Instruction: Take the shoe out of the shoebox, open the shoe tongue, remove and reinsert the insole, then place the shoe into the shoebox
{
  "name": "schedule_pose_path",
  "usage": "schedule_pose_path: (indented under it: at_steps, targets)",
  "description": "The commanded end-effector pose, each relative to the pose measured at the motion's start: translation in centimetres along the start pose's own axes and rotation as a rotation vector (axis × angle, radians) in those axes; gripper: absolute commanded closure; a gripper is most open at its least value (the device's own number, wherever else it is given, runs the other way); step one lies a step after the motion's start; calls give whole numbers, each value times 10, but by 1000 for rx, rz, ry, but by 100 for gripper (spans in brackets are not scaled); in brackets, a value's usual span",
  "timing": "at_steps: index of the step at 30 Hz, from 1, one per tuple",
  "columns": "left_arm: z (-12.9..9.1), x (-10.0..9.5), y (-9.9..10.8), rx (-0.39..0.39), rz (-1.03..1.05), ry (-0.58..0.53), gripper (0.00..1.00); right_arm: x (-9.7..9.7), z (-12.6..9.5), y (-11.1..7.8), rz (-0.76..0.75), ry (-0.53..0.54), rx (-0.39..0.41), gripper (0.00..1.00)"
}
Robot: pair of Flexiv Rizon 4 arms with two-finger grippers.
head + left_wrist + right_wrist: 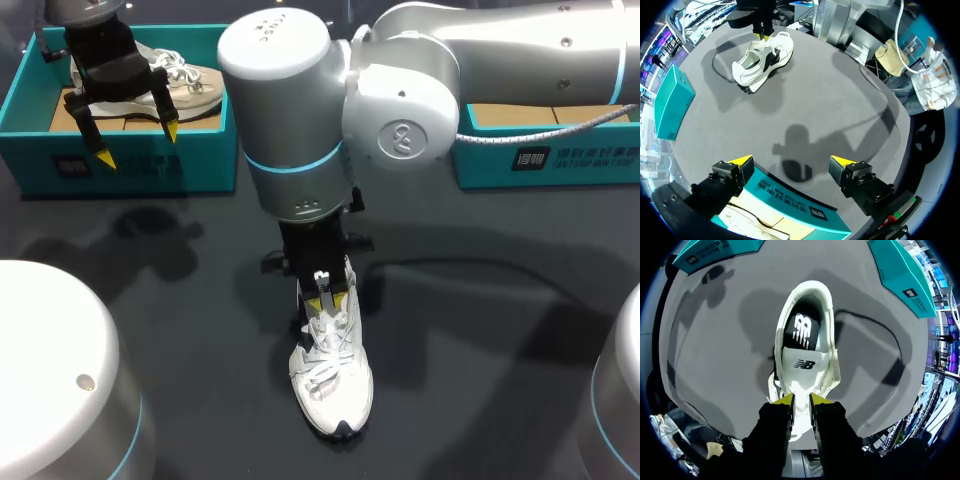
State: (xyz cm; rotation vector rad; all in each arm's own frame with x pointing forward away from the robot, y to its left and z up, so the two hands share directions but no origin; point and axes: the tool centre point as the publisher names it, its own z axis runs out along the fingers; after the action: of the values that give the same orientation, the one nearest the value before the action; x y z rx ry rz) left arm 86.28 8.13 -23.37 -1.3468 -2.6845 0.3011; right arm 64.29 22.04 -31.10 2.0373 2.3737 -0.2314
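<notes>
A white shoe (332, 375) stands on the dark table near the front middle, toe toward me. My right gripper (327, 300) comes down on it from above. In the right wrist view its narrow jaws (801, 401) pinch the white tongue (802, 367), and the black insole (802, 330) shows inside the shoe (827, 315). My left gripper (135, 143) hangs open over the front wall of the teal shoebox (120, 165) at the back left, holding nothing. The left wrist view shows that gripper (792, 165) above the box edge (790, 210), with the shoe (762, 60) far ahead.
A second, beige shoe (190, 85) lies inside the left shoebox. Another teal box (550, 160) lies at the back right. My right arm's thick links (290, 110) hang over the table's middle.
</notes>
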Motion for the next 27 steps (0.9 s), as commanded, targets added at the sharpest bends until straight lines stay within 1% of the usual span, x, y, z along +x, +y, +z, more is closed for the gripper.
schedule_pose_path:
  at_steps: [1, 5, 8, 10, 16, 18, 20, 27]
  targets:
    - [0, 1, 0, -3, 0, -1, 0, -5, 15, 13, -11, 15, -1, 81]
    - [0, 1, 0, -3, 0, -1, 0, -14, 29, 22, -18, 39, -15, 81]
    - [0, 1, 0, -3, 0, -1, 0, -14, 33, 25, -24, 56, -17, 82]
    - [0, 1, 0, -3, 0, -1, 0, -12, 31, 28, -34, 56, -22, 82]
    - [0, 1, 0, -3, 0, -1, 0, -2, 10, 30, -61, -7, -43, 82]
    - [0, 1, 0, -3, 0, -1, 0, -1, 8, 32, -73, -13, -44, 81]
    - [0, 1, 0, -3, 0, -1, 0, -5, 14, 36, -83, 3, -37, 80]
    - [0, 1, 0, -3, 0, -1, 0, -14, 41, 48, -96, 65, -30, 80]
